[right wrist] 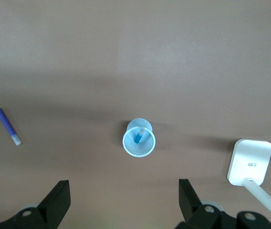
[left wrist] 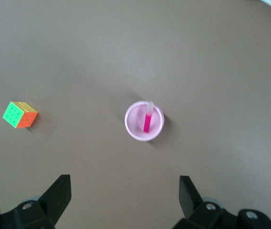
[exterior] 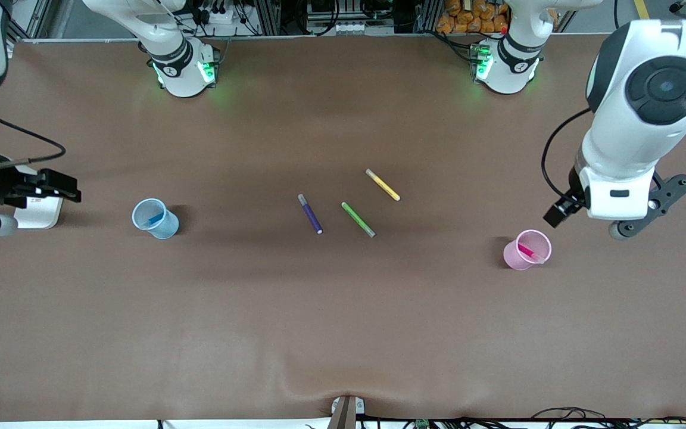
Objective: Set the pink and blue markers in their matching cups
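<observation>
— On the brown worktop (exterior: 343, 310), where does the pink marker (exterior: 529, 252) sit?
— Inside the pink cup (exterior: 526, 250), leaning against its wall, toward the left arm's end. The wrist view of that arm looks straight down into it, with the pale end of the marker at the rim.
— And the blue marker (exterior: 153, 219)?
— Inside the blue cup (exterior: 155, 218), toward the right arm's end, also leaning on the wall.
— What is the left pincer (left wrist: 125, 191) doing?
— It hangs in the air above the worktop near the pink cup, its two fingers spread wide with nothing between them.
— The right pincer (right wrist: 124, 193)?
— Same stance: fingers wide apart, holding nothing, up over the worktop near the blue cup and over a flat white base (exterior: 39, 211) with a rigid stem.
— Anything else lying about?
— Three markers between the cups, each apart from the others: a purple marker (exterior: 310, 213), a green marker (exterior: 358, 219) and a yellow marker (exterior: 382, 184), the yellow one farthest from the front camera. A colourful puzzle cube (left wrist: 20, 114) shows in the left wrist view, well apart from the pink cup.
</observation>
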Motion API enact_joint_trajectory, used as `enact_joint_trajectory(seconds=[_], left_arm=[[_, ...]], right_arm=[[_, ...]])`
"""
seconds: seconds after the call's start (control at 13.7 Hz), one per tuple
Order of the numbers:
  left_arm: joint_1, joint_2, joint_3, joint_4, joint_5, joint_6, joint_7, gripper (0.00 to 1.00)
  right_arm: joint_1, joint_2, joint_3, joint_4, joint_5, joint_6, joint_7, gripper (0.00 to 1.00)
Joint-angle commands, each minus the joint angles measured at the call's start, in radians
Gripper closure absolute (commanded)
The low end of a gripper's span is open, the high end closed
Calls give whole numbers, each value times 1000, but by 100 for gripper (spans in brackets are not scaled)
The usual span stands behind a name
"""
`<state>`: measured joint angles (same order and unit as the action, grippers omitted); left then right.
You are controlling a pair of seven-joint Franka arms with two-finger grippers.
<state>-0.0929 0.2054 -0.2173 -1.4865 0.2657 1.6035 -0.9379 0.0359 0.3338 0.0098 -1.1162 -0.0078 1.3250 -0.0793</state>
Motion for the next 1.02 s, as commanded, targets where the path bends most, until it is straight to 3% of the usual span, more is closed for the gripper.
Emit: enact_joint_trajectory(seconds=[0.0,0.15,0.37,0.66,0.95], left_arm=[[33,-70,-10,-43,-65,-16,102,0],[33,-121,-11,-95,-72,-13,157,0],[45,-155,-10,-100,-106,-20,258,0],[136,-185,-11,-98,-163,-31,512,0],[165,-215,-1,-104,-212,-52,653,0]], right_arm=[[-7,-69,1,-17,-11,-48,-16,0],[-20,-171,-4,-176,-4,41,-14,0],[-24,-362,-4,-483,-3,209,-14,0],[-73,-366,-13,-473,72,149,-27,0],[-39,-322,-8,-337,-6,143,-25,0]])
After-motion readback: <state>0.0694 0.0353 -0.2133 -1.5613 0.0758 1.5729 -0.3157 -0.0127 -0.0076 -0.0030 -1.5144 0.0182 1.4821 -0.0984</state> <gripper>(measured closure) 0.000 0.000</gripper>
